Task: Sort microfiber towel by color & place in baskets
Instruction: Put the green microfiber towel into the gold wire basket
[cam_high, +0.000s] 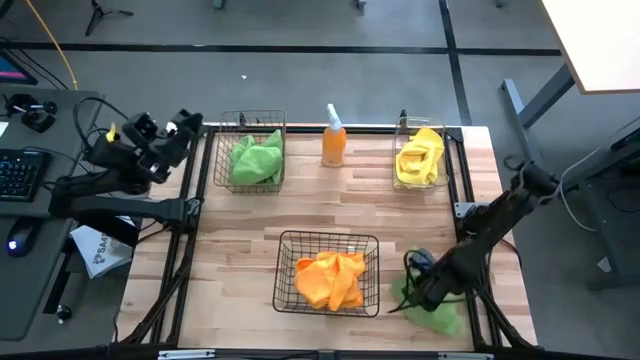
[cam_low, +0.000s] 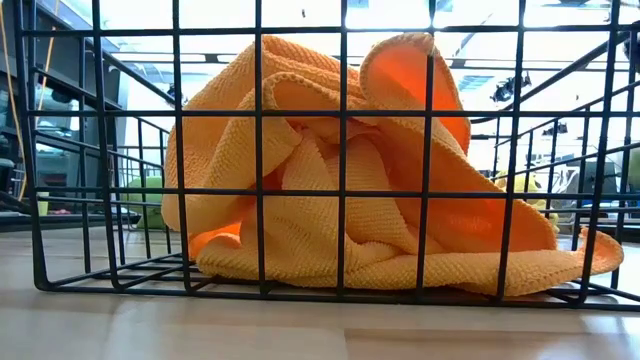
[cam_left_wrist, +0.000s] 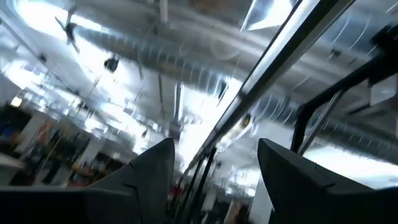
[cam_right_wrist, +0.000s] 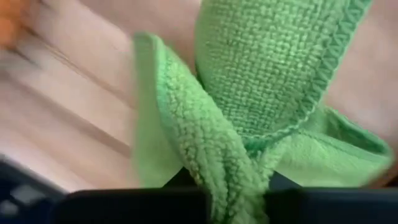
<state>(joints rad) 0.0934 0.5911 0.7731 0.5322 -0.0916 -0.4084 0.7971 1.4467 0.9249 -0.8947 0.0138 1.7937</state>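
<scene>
A pale, plank-grained wooden bench (cam_high: 250, 225) was seen from above, carrying three containers. At the far left a tall, narrow black wire basket (cam_high: 252, 155) was filled with a crumpled green towel (cam_high: 255, 160). At the far right a clear plastic bin (cam_high: 421, 156) was loaded with a bunched yellow towel (cam_high: 420, 158). Between those two an orange spray bottle (cam_high: 334, 138) with a white top was stood upright. Near the front edge a wider black wire basket (cam_high: 328, 271) was occupied by a heaped orange towel (cam_high: 332, 278); in the low view its waffle-like weave and stitched hem were shown close up behind the square mesh.

The right gripper (cam_high: 428, 290) was lowered at the front right corner of the bench, just beside the wide basket, holding a green towel (cam_high: 432, 312) lifted off the wood. In the right wrist view a fold of that nubby green cloth with its overlocked edge was seen pinched between the closed-in dark fingers.

The left gripper (cam_high: 185, 128) was held off the bench's far left corner, tilted upward; its fingers (cam_left_wrist: 149, 171) were seen spread apart with nothing between them. The letters 'SA' were made out on a white package left of the bench.
</scene>
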